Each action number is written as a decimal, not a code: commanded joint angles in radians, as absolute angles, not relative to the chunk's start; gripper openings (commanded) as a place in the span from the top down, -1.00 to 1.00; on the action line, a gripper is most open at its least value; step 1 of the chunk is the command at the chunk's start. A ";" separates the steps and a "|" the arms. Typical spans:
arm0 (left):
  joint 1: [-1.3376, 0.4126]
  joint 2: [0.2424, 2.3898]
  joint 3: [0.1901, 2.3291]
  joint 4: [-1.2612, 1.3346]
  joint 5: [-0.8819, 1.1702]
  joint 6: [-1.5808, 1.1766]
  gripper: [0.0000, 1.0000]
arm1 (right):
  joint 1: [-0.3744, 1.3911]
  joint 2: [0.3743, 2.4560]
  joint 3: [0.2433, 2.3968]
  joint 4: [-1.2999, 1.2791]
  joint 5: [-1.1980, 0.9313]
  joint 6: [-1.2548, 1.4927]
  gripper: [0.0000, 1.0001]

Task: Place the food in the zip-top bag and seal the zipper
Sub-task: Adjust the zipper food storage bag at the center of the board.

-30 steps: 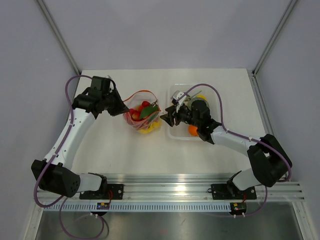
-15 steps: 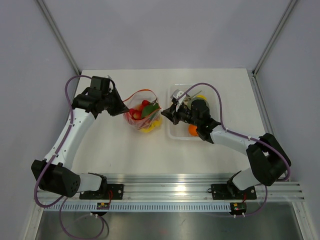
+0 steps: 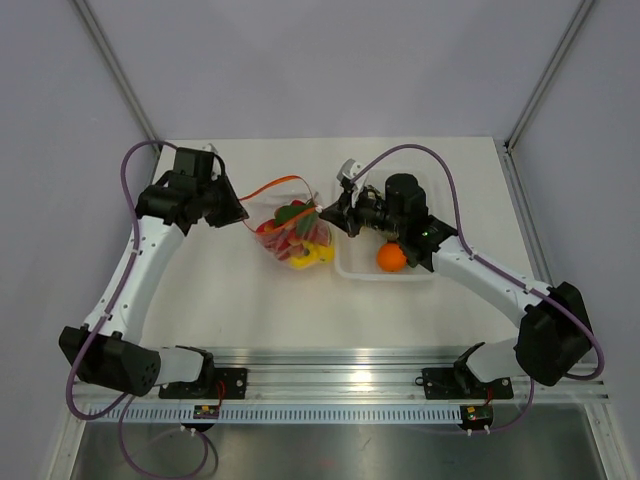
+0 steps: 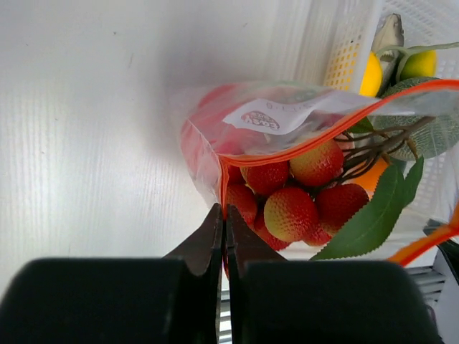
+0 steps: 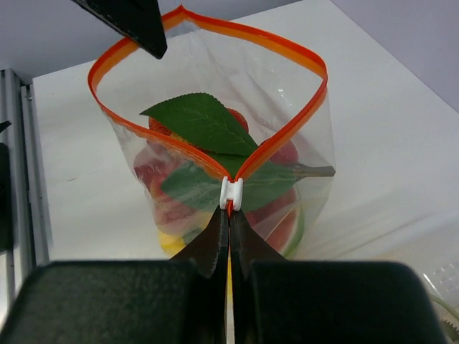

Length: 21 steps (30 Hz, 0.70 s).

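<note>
The right gripper (image 5: 229,213) is pinched shut just below the white slider (image 5: 232,192) at its end of the zipper (image 5: 283,140). The left gripper (image 4: 224,215) clamps the opposite corner of the zip-top bag (image 4: 208,147). The zipper runs left to right between them, its mouth bowed open, so sealing probably means drawing the slider leftward. The food (image 4: 290,211) sits inside. Against half a second ago, the right gripper is higher, and an orange (image 3: 391,257) shows in the white tray (image 3: 385,274).

The right gripper (image 5: 229,216) pinches the bag's (image 5: 310,172) orange zipper (image 5: 287,130) below the white slider (image 5: 231,192). Leaves (image 5: 204,122) and fruit (image 5: 168,208) lie inside.
</note>
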<state>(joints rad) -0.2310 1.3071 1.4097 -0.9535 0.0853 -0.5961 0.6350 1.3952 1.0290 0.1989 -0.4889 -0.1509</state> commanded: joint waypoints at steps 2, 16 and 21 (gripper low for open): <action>-0.224 1.238 1.462 -0.942 0.025 -0.531 0.30 | 0.635 1.385 1.112 0.097 -0.571 -0.141 1.00; -0.421 1.094 1.325 -0.477 0.356 -0.211 -0.25 | 0.634 1.364 1.029 0.037 -0.627 -0.274 1.00; -0.548 1.126 1.310 -0.361 0.301 0.024 -0.42 | 0.620 1.353 1.029 0.028 -0.640 -0.284 1.00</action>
<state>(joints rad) -0.5182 1.1126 1.3163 -0.5388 0.2695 -0.1520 0.6338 1.3960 1.0264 0.0124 -0.6071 -0.2493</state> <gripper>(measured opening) 0.684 0.010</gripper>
